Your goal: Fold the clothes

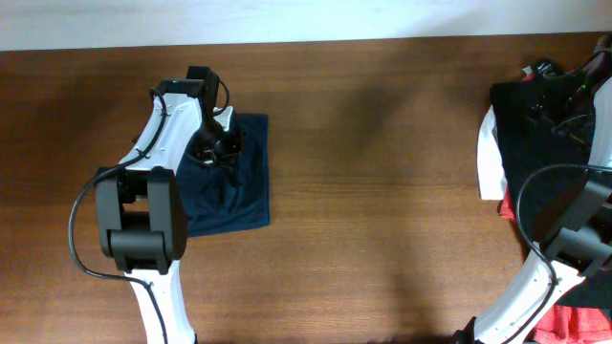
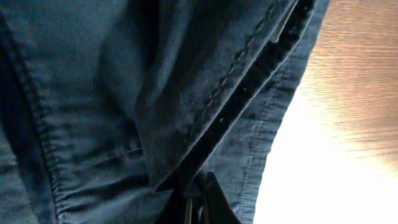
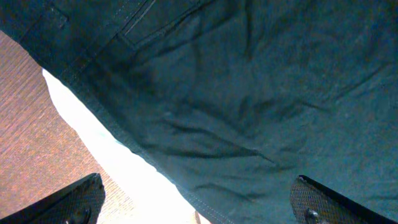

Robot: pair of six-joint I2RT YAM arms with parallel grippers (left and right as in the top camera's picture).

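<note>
The dark navy-blue garment [image 1: 239, 191] lies in a roughly folded rectangle on the left of the table. My left gripper [image 1: 206, 153] is down on its upper middle. In the left wrist view my left gripper [image 2: 198, 202] is shut, pinching a folded hem of the navy garment [image 2: 93, 93]. At the right edge a black garment [image 1: 526, 143] lies on top of a white one [image 1: 488, 158], with red-orange cloth [image 1: 574, 320] below them. My right gripper [image 3: 202, 208] is open just above the black garment [image 3: 249, 93] and holds nothing. The white garment [image 3: 112, 155] shows under it.
The brown wooden table [image 1: 382, 191] stretches between the two arms. A pale wall strip runs along the far edge. Cables lie at the top of the right pile [image 1: 540, 72]. The right arm's body covers part of the pile.
</note>
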